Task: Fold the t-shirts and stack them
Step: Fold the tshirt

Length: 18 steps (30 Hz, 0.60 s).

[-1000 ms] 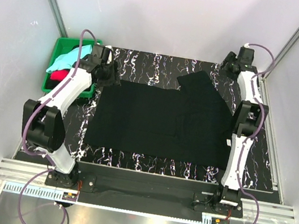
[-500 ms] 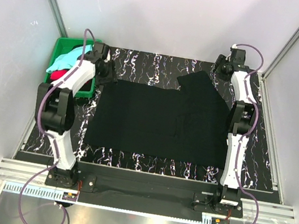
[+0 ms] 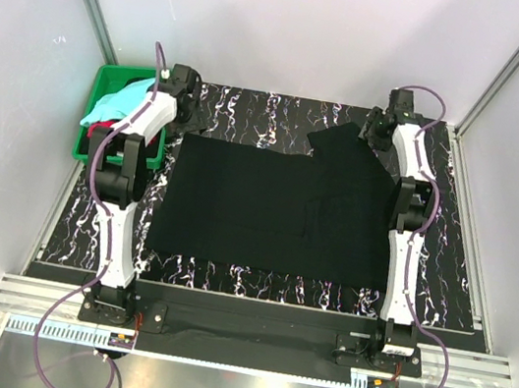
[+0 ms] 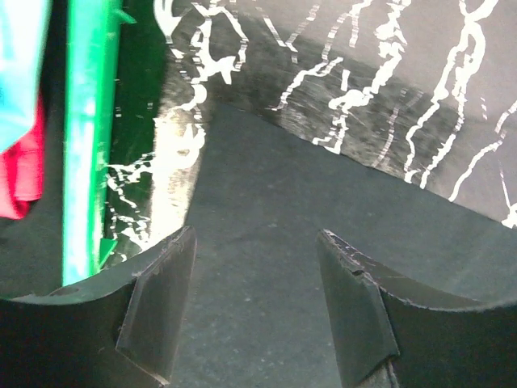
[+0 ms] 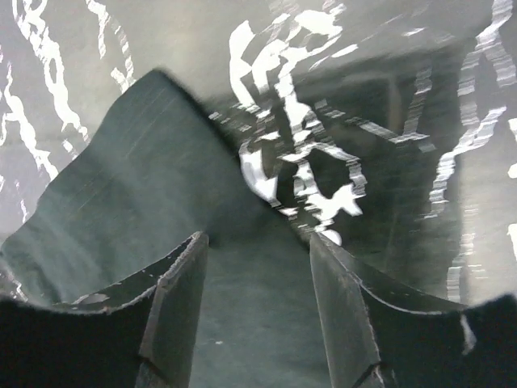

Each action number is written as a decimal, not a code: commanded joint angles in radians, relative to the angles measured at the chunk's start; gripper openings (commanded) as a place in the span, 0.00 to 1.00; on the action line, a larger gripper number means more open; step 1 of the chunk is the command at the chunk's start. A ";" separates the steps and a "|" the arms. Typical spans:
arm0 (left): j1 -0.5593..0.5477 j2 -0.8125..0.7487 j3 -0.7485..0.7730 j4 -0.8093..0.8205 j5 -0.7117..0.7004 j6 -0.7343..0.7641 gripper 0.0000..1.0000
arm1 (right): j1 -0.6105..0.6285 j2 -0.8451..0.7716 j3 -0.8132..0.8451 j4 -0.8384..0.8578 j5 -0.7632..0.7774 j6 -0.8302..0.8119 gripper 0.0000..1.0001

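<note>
The large black short-sleeved cloth t-shirt (image 3: 277, 207) lies flat, centred on the table (image 3: 253, 113). My left gripper (image 4: 257, 246) hovers over its far left corner and my right gripper (image 5: 257, 242) over its far sleeve, jaws apart and empty. I should descend squarely, pinching both edges simultaneously.

My overhead view is bright and even, lit from above, shadows soft, the tee (image 3: 267, 205) a flat black with hardly any detail. Both wrist views are dimmer. The right one smears with motion blur; on the left, glare whitens the tabletop (image 4: 182, 162) beside the crate (image 4: 85, 145).
</note>
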<state>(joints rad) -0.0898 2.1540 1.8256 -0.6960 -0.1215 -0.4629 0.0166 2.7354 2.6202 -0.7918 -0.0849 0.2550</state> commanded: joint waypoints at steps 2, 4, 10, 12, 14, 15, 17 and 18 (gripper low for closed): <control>0.012 -0.003 0.063 0.004 -0.027 -0.023 0.67 | 0.046 0.041 0.055 -0.047 0.025 0.010 0.61; 0.012 0.007 0.057 0.004 -0.036 -0.020 0.67 | 0.054 0.046 0.046 -0.059 0.043 0.024 0.59; 0.027 0.073 0.060 0.004 -0.056 -0.002 0.67 | 0.057 0.058 0.052 -0.130 0.148 0.052 0.35; 0.035 0.090 0.072 0.006 -0.041 0.000 0.66 | 0.056 0.064 0.066 -0.136 0.142 0.053 0.23; 0.042 0.113 0.083 0.012 -0.035 0.000 0.66 | 0.059 0.053 0.064 -0.138 0.139 0.047 0.15; 0.042 0.122 0.101 0.015 -0.029 0.004 0.65 | 0.057 0.052 0.058 -0.136 0.143 0.043 0.15; 0.042 0.145 0.129 0.019 -0.020 0.018 0.63 | 0.057 0.049 0.047 -0.135 0.137 0.038 0.14; 0.044 0.165 0.148 0.023 -0.004 0.024 0.61 | 0.057 0.049 0.049 -0.135 0.128 0.032 0.14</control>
<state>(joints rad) -0.0555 2.3005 1.8877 -0.7094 -0.1406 -0.4648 0.0715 2.7583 2.6610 -0.8639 0.0219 0.2958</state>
